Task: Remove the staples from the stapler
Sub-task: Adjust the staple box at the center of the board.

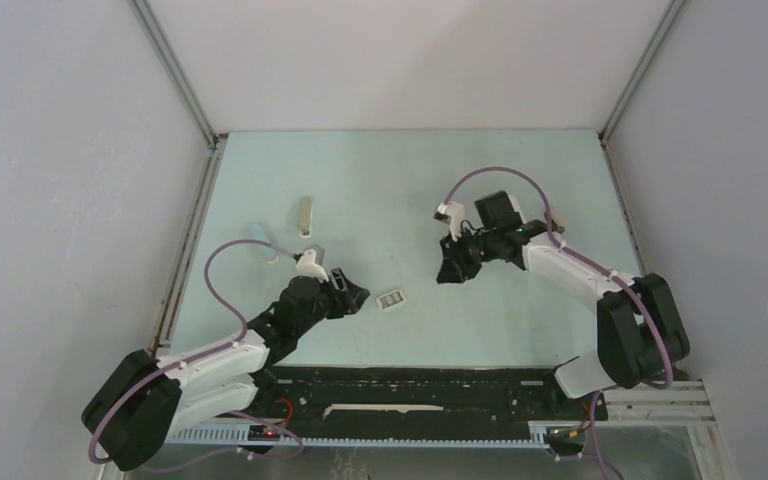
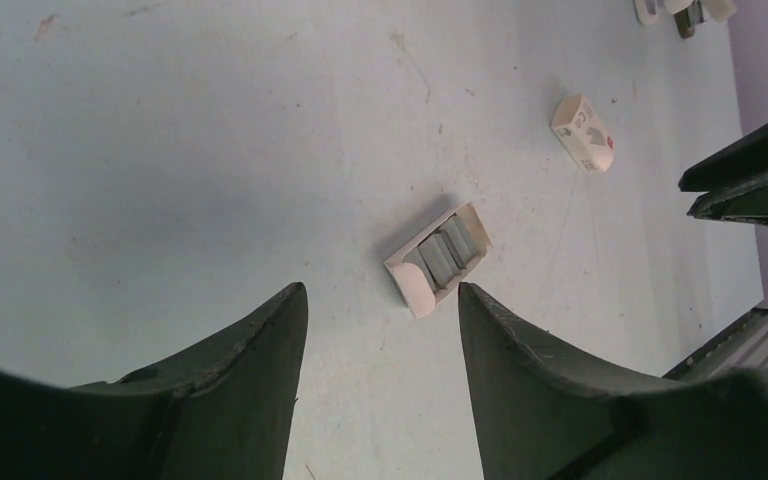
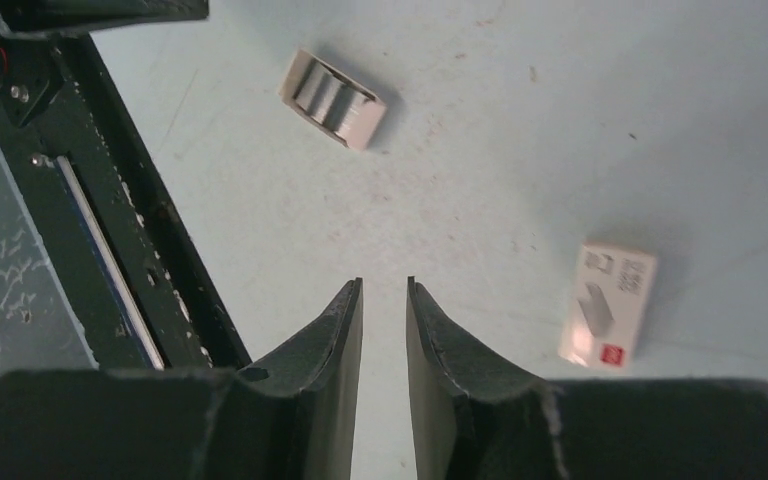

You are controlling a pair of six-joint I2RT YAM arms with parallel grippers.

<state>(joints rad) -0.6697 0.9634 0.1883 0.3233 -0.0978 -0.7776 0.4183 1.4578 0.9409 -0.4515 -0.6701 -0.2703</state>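
Grey staples [image 2: 444,254] lie as short strips in a small open white tray [image 1: 391,299] on the pale green table; they also show in the right wrist view [image 3: 328,95]. My left gripper [image 1: 352,296] is wide open and empty, just left of the tray, and its fingertips [image 2: 290,300] stop short of it. My right gripper [image 1: 452,271] hovers right of the tray, its jaws a narrow gap apart with nothing between them. A beige bar [image 1: 305,215] and a pale blue piece [image 1: 260,233], which look like stapler parts, lie at the back left.
A small white box with a red mark [image 3: 608,303] lies right of my right fingers; it also shows in the left wrist view [image 2: 583,133]. The black base rail [image 1: 410,385] runs along the near edge. Grey walls enclose the table.
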